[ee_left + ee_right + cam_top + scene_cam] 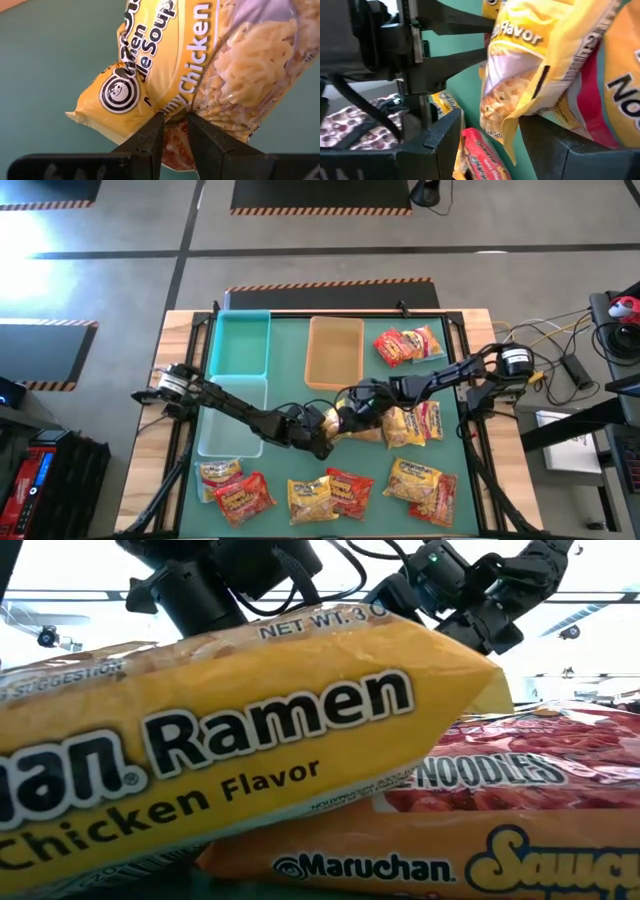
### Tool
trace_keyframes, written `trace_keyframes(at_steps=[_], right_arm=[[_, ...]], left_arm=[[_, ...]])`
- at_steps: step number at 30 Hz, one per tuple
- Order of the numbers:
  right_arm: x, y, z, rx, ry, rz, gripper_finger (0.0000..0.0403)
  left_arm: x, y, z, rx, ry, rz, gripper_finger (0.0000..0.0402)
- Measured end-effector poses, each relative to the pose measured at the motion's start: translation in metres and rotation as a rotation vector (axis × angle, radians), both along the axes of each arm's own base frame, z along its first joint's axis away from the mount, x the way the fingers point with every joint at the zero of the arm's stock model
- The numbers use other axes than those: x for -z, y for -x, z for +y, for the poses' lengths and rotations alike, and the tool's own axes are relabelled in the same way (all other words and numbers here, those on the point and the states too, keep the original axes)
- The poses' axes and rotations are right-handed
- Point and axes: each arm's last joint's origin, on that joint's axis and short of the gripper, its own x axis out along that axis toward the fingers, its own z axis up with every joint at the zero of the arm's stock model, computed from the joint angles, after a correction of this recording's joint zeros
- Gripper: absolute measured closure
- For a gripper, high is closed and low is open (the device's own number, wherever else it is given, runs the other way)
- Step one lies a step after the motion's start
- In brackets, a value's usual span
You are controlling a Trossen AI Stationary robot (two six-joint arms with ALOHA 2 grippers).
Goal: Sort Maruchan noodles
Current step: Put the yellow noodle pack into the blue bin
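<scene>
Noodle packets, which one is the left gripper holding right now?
The yellow chicken packet at the mat's centre, pinched at its edge by the left gripper; the other packets lie flat.

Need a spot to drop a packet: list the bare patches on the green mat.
Free: the mat between the teal tray and tan tray. Crowded: the front row of packets, and the middle, where both grippers meet.

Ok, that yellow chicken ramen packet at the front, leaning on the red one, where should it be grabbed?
Grip the yellow packet by its raised end, which rests on the red packet. It stands clear of the table, so fingers coming from above can probably close across it; the lower end lies flatter.
</scene>
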Motion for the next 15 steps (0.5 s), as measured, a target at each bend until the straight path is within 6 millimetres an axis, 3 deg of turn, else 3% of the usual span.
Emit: trace_keyframes(at_steps=[15], right_arm=[[-0.017,0.013,-0.012,0.023,0.06,0.022,0.0211]], left_arm=[[0.001,0.0,-0.001,0.005,0.007,0.002,0.0327]])
